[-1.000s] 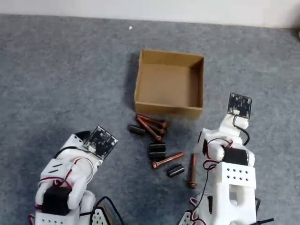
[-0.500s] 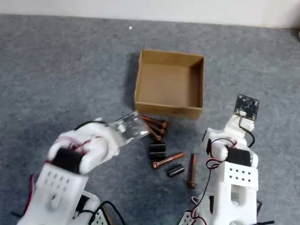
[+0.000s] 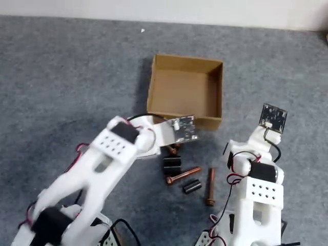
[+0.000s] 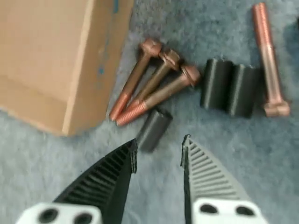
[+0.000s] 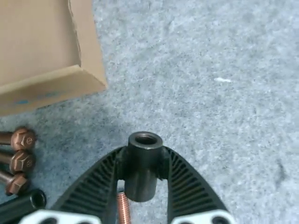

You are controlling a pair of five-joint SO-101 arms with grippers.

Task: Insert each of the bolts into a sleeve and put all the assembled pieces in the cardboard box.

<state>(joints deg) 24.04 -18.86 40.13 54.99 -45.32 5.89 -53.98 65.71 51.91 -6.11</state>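
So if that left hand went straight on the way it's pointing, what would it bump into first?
Probably the lone black sleeve, lying just ahead of the open left hand, slightly to one side. Three bolts lie beyond it. How high the hand hovers is unclear.

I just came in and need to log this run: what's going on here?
The right gripper is shut on a black sleeve, held upright. The left gripper hovers open over a loose sleeve lying beside three bolts next to the cardboard box. The box is empty; no bolt sits in a sleeve yet.
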